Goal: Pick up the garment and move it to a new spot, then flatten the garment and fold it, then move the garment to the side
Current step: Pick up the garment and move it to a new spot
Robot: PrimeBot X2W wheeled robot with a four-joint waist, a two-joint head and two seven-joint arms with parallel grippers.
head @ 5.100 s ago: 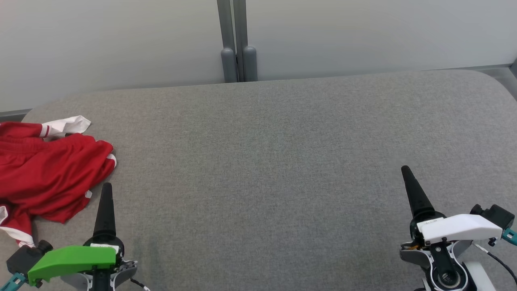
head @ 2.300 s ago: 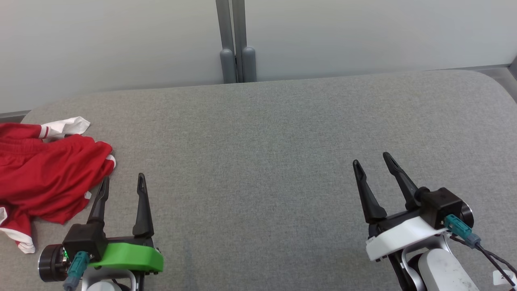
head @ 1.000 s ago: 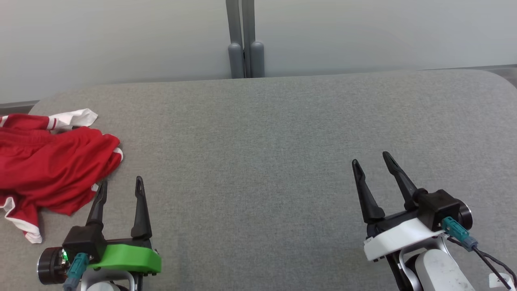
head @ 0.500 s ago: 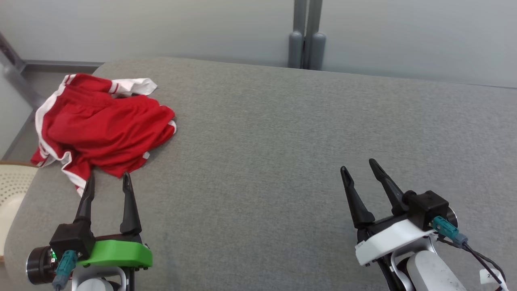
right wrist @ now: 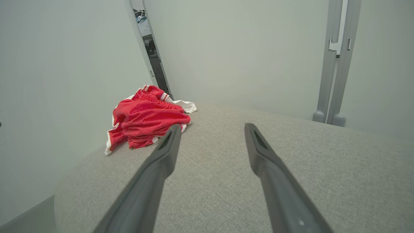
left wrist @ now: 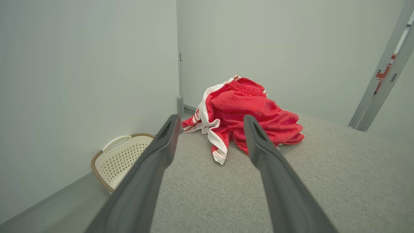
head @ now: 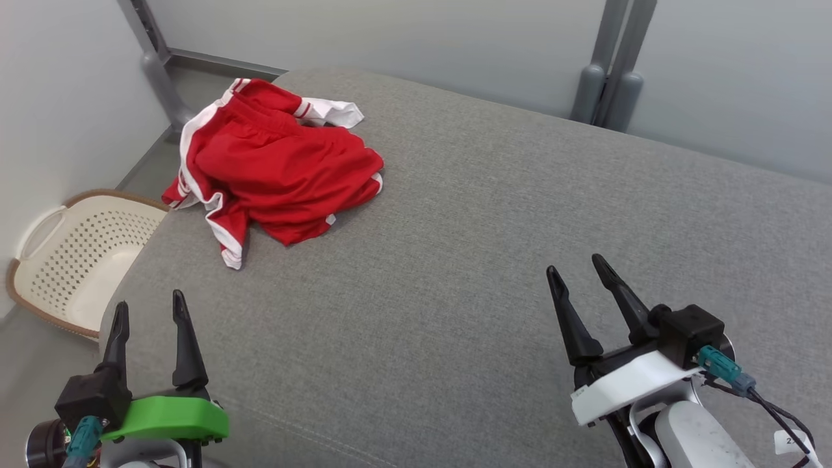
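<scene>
Shorts (head: 279, 169) lay crumpled well beyond the left fingers (head: 187, 344), waistband (head: 257, 107) farthest; right fingers (head: 572, 325), likewise spread and empty, sat farther off.

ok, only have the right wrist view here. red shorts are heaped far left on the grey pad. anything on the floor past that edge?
Observer: Yes. A cream perforated basket sits on the floor beside the pad, apart from the shorts.
Operator: where's the left pincer?
Observer: The left pincer is open and empty at the pad's near left edge, short of the shorts.
Operator: lined up?
Observer: In its wrist view the shorts lie roughly ahead, beyond its fingers.
</scene>
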